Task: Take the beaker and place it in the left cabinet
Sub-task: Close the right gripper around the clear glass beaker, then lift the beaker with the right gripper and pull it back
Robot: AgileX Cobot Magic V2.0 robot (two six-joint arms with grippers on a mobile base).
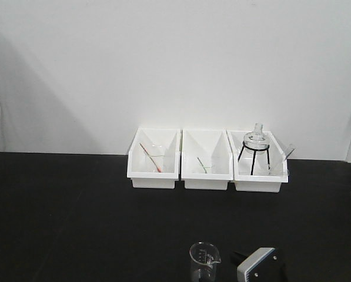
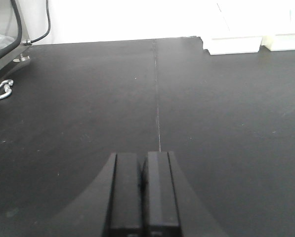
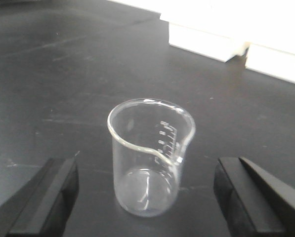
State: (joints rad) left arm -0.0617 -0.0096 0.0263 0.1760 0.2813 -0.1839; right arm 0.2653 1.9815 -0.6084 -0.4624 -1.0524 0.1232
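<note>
The beaker (image 3: 149, 158) is small, clear and empty, with white graduation marks and a pour spout. It stands upright on the black tabletop (image 3: 63, 84). My right gripper (image 3: 146, 173) is open, one black finger (image 3: 53, 192) to the beaker's left and the other to its right, neither touching the glass. In the front view the beaker (image 1: 204, 261) is at the bottom edge, with the right arm's wrist (image 1: 258, 267) just to its right. My left gripper (image 2: 143, 155) is shut on nothing, low over bare tabletop. The left cabinet is partly in view.
Three white bins (image 1: 154, 175) stand in a row against the back wall. The right bin holds a round flask on a black tripod (image 1: 256, 147). A metal carabiner (image 2: 1, 90), a cable (image 2: 42, 32) and a framed object's foot (image 2: 22, 58) sit at the table's far left.
</note>
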